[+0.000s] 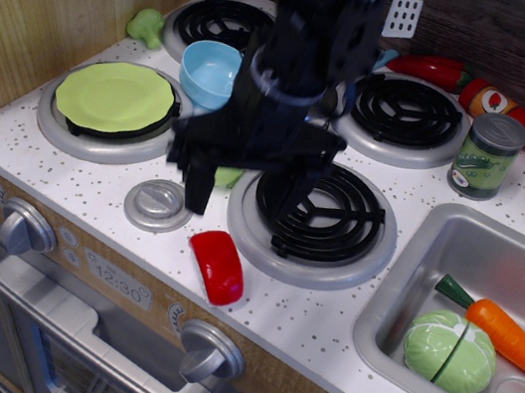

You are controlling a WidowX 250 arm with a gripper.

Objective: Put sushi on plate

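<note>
The sushi is a glossy red oblong piece lying on the speckled counter near the front edge, in front of the front right burner. The lime-green plate sits on the front left burner. My gripper is black and blurred with motion; it is open, fingers pointing down, one finger left and one right. It hangs just behind and above the sushi, not touching it. The arm hides the steel pot and most of the pale green ball.
A light blue bowl stands behind the plate. A green can, a red chili pepper and a bottle are at the back right. The sink holds a cabbage and a carrot.
</note>
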